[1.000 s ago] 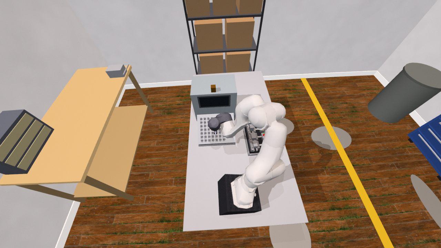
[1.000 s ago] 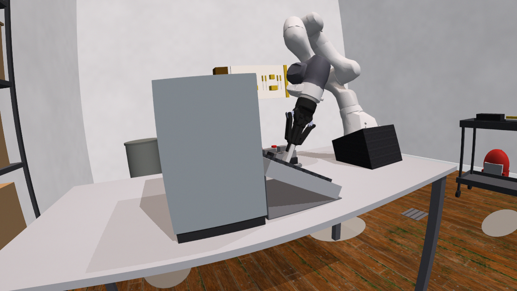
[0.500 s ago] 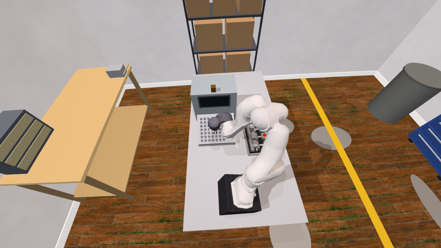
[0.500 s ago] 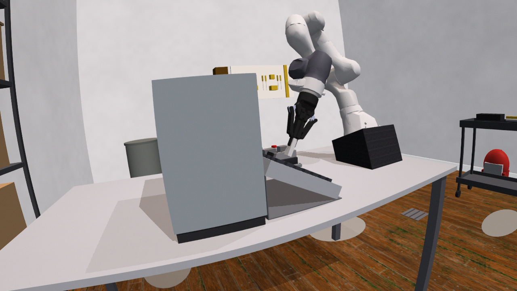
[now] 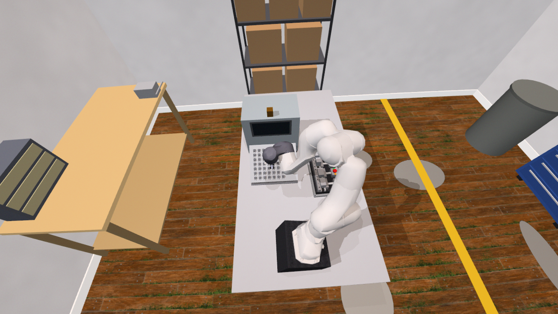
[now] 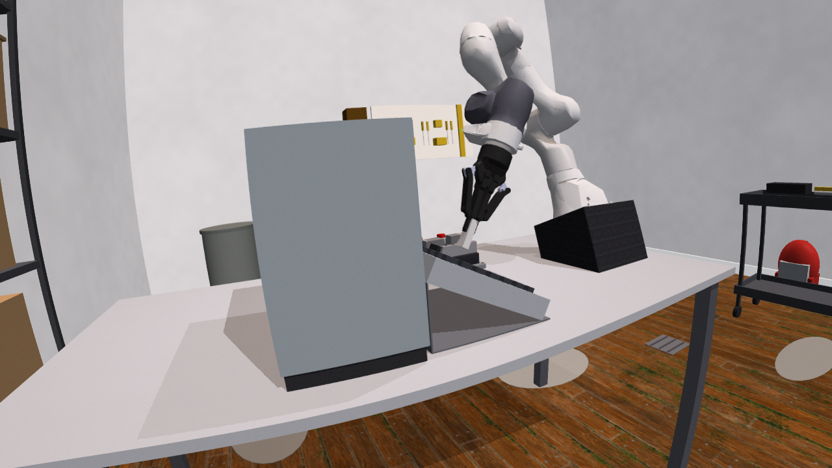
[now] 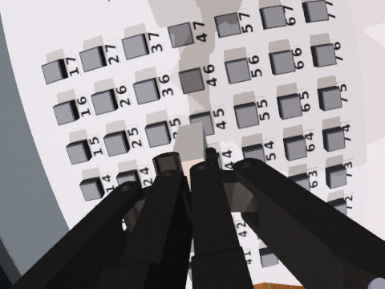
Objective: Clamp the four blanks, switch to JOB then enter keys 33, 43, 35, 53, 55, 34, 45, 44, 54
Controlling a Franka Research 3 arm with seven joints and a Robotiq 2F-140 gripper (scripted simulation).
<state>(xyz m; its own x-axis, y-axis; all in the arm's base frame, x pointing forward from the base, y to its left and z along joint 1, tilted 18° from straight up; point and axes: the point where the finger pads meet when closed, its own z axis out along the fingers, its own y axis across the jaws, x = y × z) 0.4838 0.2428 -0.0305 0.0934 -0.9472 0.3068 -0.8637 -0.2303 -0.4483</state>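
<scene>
My pincer (image 5: 271, 166) (image 6: 470, 225) (image 7: 195, 144) is fully closed, its black fingers brought together above the keyboard; a narrow pale grey tip (image 6: 467, 237) (image 7: 190, 142) projects from their ends, and I cannot tell whether it is gripped or part of the fingers. The keyboard (image 5: 293, 175) (image 6: 488, 295) (image 7: 48, 132) is a sloping, off-white panel in front of the blue-grey cabinet (image 5: 253, 107) (image 6: 343, 244), bearing ordered rows of small, square, grey key caps with dark sides and black printed numerals. In the wrist view, key 35 (image 7: 157, 135) and key 45 (image 7: 203, 123) flank the far part of my tip, the latter partly covered by it; key 55 (image 7: 246, 116) shows whole, key 54 (image 7: 253, 152) only in part. My fingers hide much of the lower rows, and whether the tip touches a cap cannot be told. The cap faces visible there are plain grey, some darkened by shadow. On the cabinet stands a small brownish-amber lamp (image 5: 270, 112) (image 6: 355, 114); its lighting is uncertain. Beside the keyboard lies the dark vise fixture (image 5: 321, 195), with grey blocks and a red part (image 5: 335, 170) (image 6: 441, 235), partly covered by my white arm (image 5: 343, 187) (image 6: 543, 95). The blanks cannot be distinguished at this scale.

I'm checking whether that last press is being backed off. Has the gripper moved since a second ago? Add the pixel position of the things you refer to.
Yes. In the exterior view the gripper (image 5: 271, 167) (image 6: 467, 237) (image 7: 195, 144) has risen, its tip standing higher against the sloping key panel (image 5: 292, 179) (image 6: 488, 292) (image 7: 24, 40).
</scene>
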